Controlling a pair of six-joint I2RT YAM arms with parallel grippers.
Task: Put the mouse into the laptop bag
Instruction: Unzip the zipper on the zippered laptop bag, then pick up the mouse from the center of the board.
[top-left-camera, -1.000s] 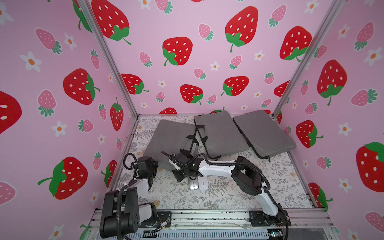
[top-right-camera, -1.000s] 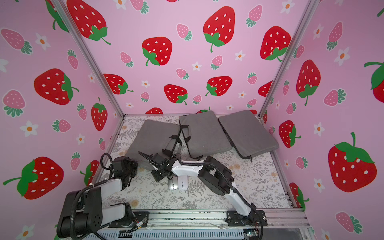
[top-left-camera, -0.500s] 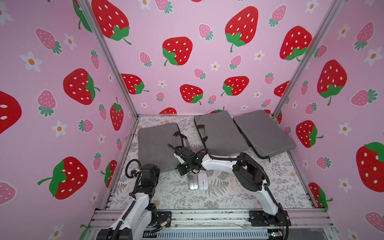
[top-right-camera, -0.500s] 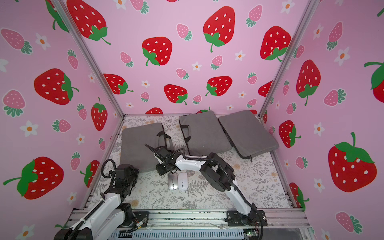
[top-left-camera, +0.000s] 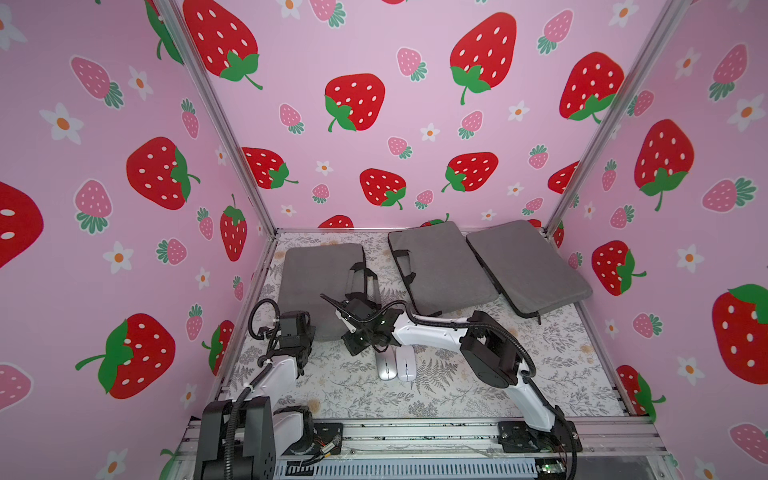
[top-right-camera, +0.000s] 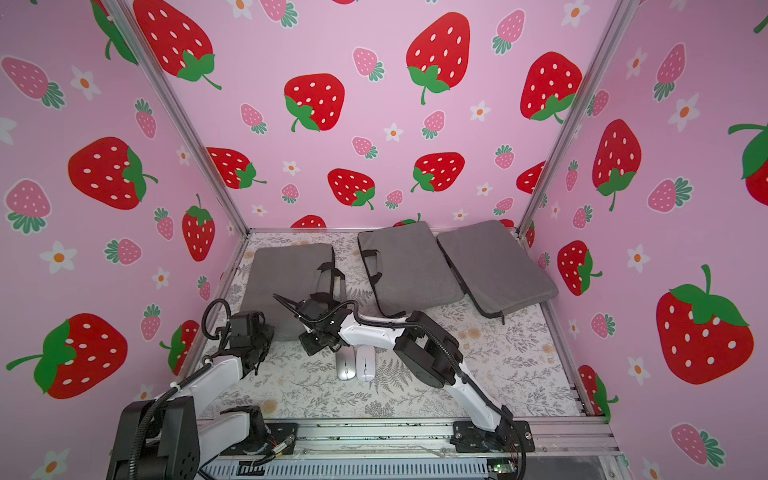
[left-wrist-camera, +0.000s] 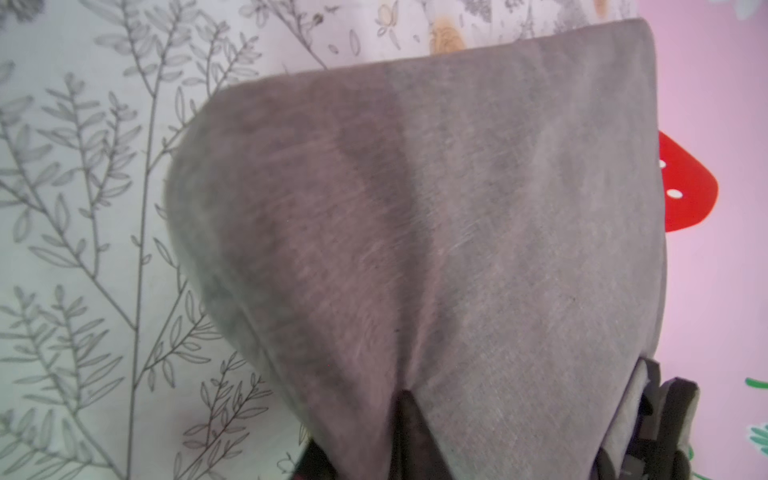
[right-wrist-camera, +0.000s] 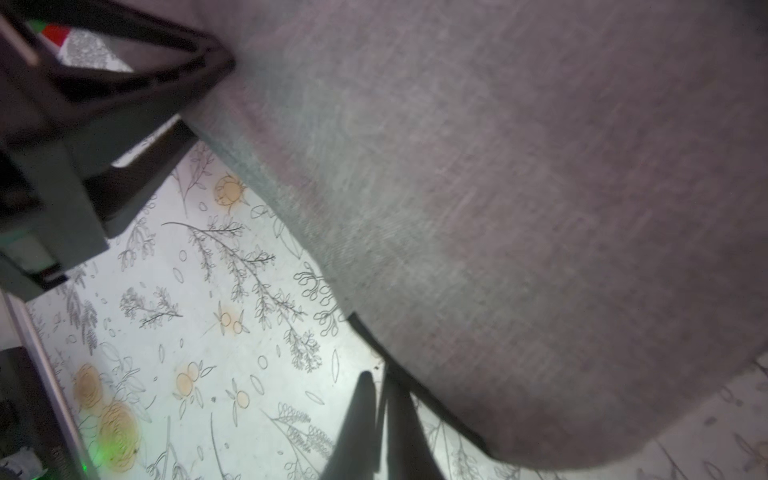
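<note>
The laptop bag (top-left-camera: 316, 278) nearest the left wall lies flat on the desk (top-left-camera: 540, 374), its handles (top-left-camera: 361, 274) turned toward the middle. Both arms stand at its near edge, one at each corner. I judge this is because a soft bag is only dragged by one claw, while two can lift or spread its mouth.

The left claw (top-left-camera: 301, 334) is at the near left corner. In its wrist view the grey cloth fills almost everything and only one dark fingertip (left-wrist-camera: 405, 419) shows, so I cannot tell whether it is spread or pinching the cloth. The right claw (right-wrist-camera: 380, 415) reaches across to the near right corner. Its two fingers stand a little apart with nothing between them; the bag's edge passes just beside them, perhaps touching, but the picture is blurred there.

The silver mouse (top-left-camera: 386, 368) and the white mouse (top-left-camera: 406, 365) lie side by side on the desk, just in front of the right wrist. Both are outside the bag and neither is held; which one the task means, I cannot say. They lie near the bag, so the carry should be short once it is open.

Two other bags, the middle bag (top-left-camera: 440, 270) and the far bag (top-left-camera: 523, 266), lie at the back, away from both claws.
</note>
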